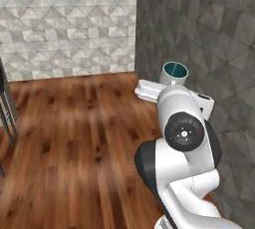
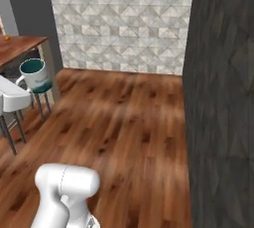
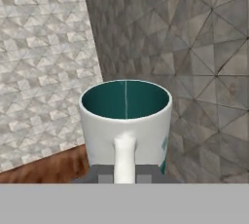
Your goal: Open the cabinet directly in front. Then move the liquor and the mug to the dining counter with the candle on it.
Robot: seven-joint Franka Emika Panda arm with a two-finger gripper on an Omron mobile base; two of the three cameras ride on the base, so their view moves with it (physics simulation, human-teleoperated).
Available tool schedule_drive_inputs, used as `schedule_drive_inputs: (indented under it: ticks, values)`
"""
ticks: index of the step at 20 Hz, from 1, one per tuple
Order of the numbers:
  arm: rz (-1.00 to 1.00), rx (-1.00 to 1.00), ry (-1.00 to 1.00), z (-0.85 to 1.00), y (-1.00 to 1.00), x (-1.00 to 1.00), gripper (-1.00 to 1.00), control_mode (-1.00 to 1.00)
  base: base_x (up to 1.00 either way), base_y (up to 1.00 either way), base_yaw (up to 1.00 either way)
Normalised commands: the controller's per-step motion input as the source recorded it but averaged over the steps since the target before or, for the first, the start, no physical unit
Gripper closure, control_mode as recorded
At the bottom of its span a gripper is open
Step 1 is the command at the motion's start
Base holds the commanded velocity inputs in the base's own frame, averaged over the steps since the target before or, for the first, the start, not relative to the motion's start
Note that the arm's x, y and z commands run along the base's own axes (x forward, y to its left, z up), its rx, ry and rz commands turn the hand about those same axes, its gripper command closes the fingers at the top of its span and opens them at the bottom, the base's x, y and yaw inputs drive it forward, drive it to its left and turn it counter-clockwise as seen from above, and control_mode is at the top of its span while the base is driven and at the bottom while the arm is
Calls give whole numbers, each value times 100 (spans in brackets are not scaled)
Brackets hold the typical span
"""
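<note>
arm (image 1: 182,138): white, elbow bulks up close in the left base view, forearm reaches fwd and away.
jaws (image 3: 125,177): pressed hard together, pinching the mug's loop handle; dark tips sit either side of it at the bottom of the hand view.
mug (image 3: 125,123): white, teal inside, upright, mouth up, looks empty. Handle faces the hand cam, which is why the grip is on the loop and not the wall. Carried in the air, well above the floor; in the left base view it pokes up just past the wrist.
why held so: prob. kept level and tucked close to the arm for travel while the base drives; judgement only.
floor (image 1: 74,143): reddish-brown wood planks, wide open stretch under and ahead of the arm.
stool (image 2: 40,89): teal seat, thin legs, left of right base view, behind the mug from that angle.
surface (image 2: 20,46): reddish wood top, far left in right base view, just a corner seen. Small orange thing on it, too small to name. Can't tell if this is the dining counter.
dark wall (image 2: 223,98): grey faceted, close on the right.
pale tiled wall (image 1: 69,21): farthest, straight ahead.
task stage: mug in transit, I judge; not yet set down.
risk: narrow grip on the loop, mug could swing or tip on a sharp turn.
</note>
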Motion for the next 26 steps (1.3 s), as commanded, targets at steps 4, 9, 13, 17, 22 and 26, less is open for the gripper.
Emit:
schedule_drive_inputs:
  ticks: [4, 9, 13, 17, 22, 26]
  values:
    - [0, 0, 0, 0, 0, 0, 100, 100, 100, -44, 9]
    - [0, 0, 0, 0, 0, 0, 100, 100, 100, -33, 13]
    - [0, 0, 0, 0, 0, 0, 100, 100, 100, -26, 18]
    - [0, 0, 0, 0, 0, 0, 100, 100, 100, -23, 24]
    - [0, 0, 0, 0, 0, 0, 100, 100, 100, -18, 29]
    - [0, 0, 0, 0, 0, 0, 100, 100, 100, -7, 40]
